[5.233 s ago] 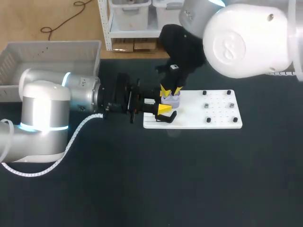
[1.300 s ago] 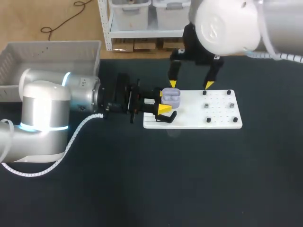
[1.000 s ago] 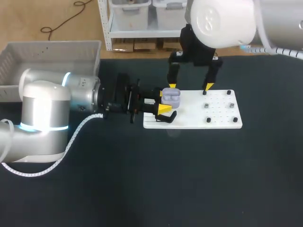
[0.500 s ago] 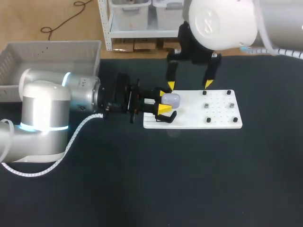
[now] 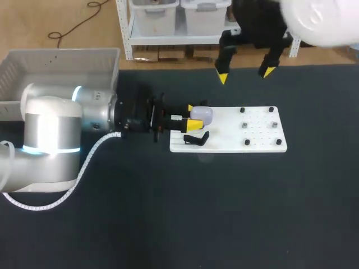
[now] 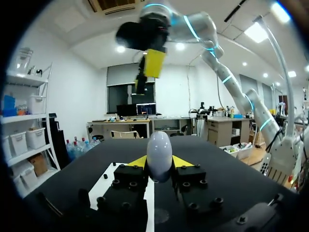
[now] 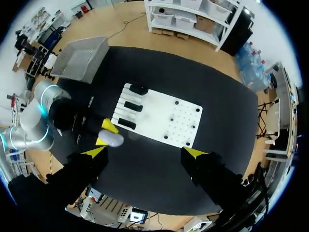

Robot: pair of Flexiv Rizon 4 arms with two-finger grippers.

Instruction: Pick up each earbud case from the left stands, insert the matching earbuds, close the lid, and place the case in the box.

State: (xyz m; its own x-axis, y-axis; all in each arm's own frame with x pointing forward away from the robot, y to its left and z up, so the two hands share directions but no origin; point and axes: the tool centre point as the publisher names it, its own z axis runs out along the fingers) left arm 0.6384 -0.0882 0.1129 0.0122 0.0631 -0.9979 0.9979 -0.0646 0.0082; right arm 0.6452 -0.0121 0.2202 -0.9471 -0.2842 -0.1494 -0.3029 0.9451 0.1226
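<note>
A lavender earbud case point(image 5: 202, 114), lid down, is clamped between the yellow fingers of my left gripper point(image 5: 191, 117), just over the left end of the white board point(image 5: 230, 147). The left wrist view shows the case point(image 6: 159, 155) standing upright between the two yellow tips, gripped from both sides. My right gripper point(image 5: 245, 75) hangs open and empty, high above the table's far edge and well clear of the case. From the right wrist view, its own gripper point(image 7: 145, 152) is far above the case point(image 7: 112, 139) and the board point(image 7: 164, 121).
A grey box point(image 5: 56, 61) sits at the table's far left corner. Black stands point(image 7: 130, 106) line the board's left end, one point(image 5: 196, 138) just below the case. Several small dark pegs point(image 5: 245, 125) dot the board's right half.
The case's lid, open earlier, is now down. My right gripper has risen and drawn back toward the far right. The left arm has stayed in place.
</note>
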